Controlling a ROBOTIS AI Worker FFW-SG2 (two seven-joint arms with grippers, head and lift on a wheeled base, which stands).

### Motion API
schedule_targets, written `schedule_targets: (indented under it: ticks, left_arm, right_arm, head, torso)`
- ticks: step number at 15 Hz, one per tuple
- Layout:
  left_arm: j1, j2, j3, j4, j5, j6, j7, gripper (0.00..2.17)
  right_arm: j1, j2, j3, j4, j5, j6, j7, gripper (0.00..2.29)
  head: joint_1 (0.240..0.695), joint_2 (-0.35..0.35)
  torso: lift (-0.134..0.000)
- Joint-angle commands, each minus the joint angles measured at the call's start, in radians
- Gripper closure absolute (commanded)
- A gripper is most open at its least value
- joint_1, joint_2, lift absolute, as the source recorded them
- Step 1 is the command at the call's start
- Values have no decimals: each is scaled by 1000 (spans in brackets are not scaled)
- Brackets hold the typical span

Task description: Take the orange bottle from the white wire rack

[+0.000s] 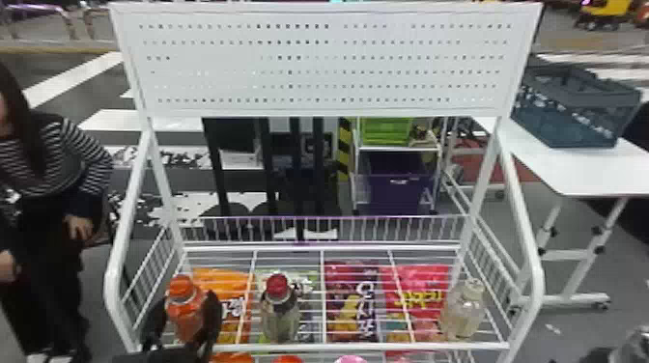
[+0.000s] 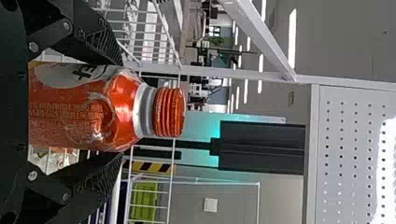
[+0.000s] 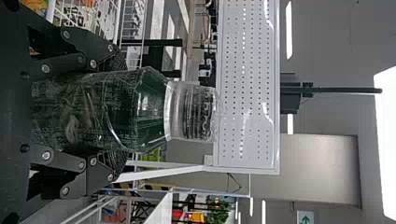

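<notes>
Lower left, the black left gripper (image 1: 187,298) flanks the orange plastic bottle (image 1: 185,314), whether clamped I can't tell; right gripper (image 3: 122,112) clamps a translucent green bottle (image 3: 149,107); likely grasping; next, secure, lift

Open around orange bottle (image 1: 186,314) — side bar (image 1: 114,275) left, red-capped bottle (image 1: 279,316) right.

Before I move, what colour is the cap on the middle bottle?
Red; the cap shows best in the head view.
</notes>
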Motion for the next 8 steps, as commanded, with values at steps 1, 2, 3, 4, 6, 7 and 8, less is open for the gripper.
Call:
schedule_targets:
  ticks: [1, 2, 3, 4, 6, 7, 8]
  left_arm:
    - [17, 6, 6, -27, -1, 0, 3, 1801]
    - [25, 9, 6, -50, -9, 31, 5, 2064]
    - [43, 19, 8, -77, -19, 61, 13, 2101]
    - [64, 30, 8, -126, -39, 107, 22, 2101]
    - [123, 44, 16, -274, -62, 184, 51, 2101]
    - [167, 62, 37, -375, -70, 252, 71, 2101]
    - [207, 70, 46, -488, -76, 313, 86, 2101]
  right_arm:
    - [-8, 1, 1, 4, 0, 8, 0, 947]
    - [-14, 1, 4, 5, 0, 17, 0, 947]
    - [-20, 1, 7, 7, 0, 20, 0, 947]
    - [-23, 1, 10, 8, 0, 20, 0, 947]
    - [-42, 1, 18, 10, 3, 48, 0, 947]
    - [-49, 1, 19, 11, 7, 57, 0, 947]
    - [-54, 1, 21, 11, 7, 66, 0, 947]
  head:
    - [499, 0]
    - [499, 0]
    - [499, 0]
    - [499, 0]
    - [499, 0]
    - [499, 0]
    - [499, 0]
  torso:
    - [0]
    - [0]
    - [0]
    - [0]
    - [0]
    - [0]
    - [0]
